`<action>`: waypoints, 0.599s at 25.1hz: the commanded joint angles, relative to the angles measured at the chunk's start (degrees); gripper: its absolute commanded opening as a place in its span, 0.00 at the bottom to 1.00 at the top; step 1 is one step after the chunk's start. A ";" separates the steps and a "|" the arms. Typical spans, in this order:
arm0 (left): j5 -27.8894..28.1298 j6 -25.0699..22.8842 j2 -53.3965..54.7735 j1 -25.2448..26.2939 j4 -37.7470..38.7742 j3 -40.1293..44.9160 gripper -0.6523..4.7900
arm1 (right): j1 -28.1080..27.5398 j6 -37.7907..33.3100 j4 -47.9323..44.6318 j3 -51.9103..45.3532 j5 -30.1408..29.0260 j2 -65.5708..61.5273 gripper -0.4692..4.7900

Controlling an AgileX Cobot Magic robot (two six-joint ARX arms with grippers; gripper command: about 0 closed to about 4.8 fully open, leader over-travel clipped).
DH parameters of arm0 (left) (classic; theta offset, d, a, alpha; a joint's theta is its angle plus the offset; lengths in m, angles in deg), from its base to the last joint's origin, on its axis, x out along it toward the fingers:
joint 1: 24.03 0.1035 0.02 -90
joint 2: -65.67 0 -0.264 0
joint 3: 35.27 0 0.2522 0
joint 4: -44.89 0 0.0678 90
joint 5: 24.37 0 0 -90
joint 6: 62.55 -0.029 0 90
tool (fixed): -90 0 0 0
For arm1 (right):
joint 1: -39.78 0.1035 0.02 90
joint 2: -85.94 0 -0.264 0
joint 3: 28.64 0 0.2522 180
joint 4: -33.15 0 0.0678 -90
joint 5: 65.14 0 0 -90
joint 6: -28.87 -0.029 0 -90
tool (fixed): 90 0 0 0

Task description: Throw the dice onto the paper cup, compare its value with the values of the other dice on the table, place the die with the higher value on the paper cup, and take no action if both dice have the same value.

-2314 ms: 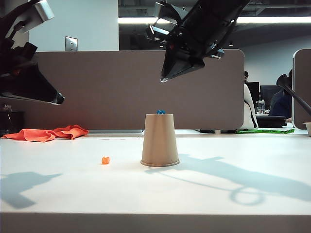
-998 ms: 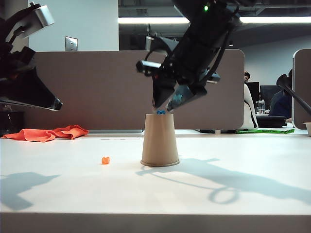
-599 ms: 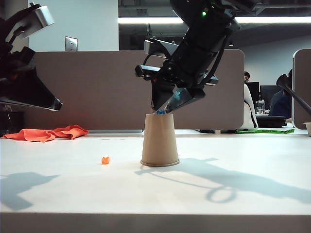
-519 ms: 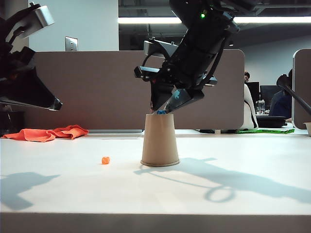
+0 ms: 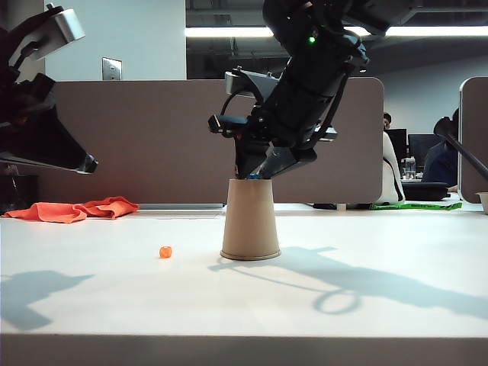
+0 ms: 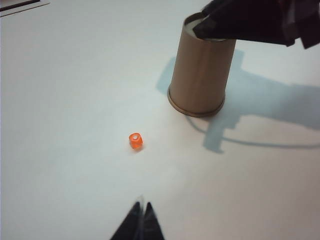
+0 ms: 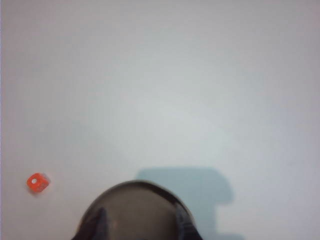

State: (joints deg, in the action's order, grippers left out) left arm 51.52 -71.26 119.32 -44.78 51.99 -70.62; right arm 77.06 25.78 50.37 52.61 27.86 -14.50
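The paper cup (image 5: 250, 221) is standing upside down on the table (image 5: 366, 305), its long axis upright, wide rim down and narrow base pointing up. The right gripper (image 5: 254, 172) is reaching down onto the cup's upturned base, jaws parted, fingertips either side of the blue die (image 5: 252, 177), which is only just showing there; whether they are touching it I cannot tell. The orange die (image 5: 165, 252) is lying on the table left of the cup, well apart from it. The left gripper (image 6: 140, 220) is hanging high, left of the cup beyond the orange die, jaws closed on nothing.
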 commanded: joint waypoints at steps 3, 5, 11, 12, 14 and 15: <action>-0.11 0.24 -0.11 -0.09 -0.66 -0.22 0.11 | 0.17 0.15 -0.07 0.09 0.07 0.00 0.28; -0.11 0.24 -0.11 -0.09 -0.66 -0.22 0.11 | 0.22 0.15 -0.09 0.09 0.07 0.00 0.27; -0.07 0.22 -0.11 -0.09 -0.66 -0.22 0.11 | 0.22 0.15 -0.09 0.09 0.09 0.02 0.24; -0.07 0.22 -0.11 -0.09 -0.66 -0.22 0.11 | 0.22 0.15 -0.09 0.11 0.09 0.04 0.21; -0.04 0.22 -0.11 -0.09 -0.66 -0.22 0.11 | 0.22 0.15 -0.09 0.15 0.09 0.07 0.18; -0.04 0.22 -0.11 -0.09 -0.66 -0.22 0.11 | 0.22 0.15 -0.07 0.20 0.09 0.07 0.18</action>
State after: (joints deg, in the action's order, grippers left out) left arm 51.52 -71.26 119.32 -44.78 51.99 -70.62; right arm 77.21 25.80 50.37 52.61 27.88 -14.52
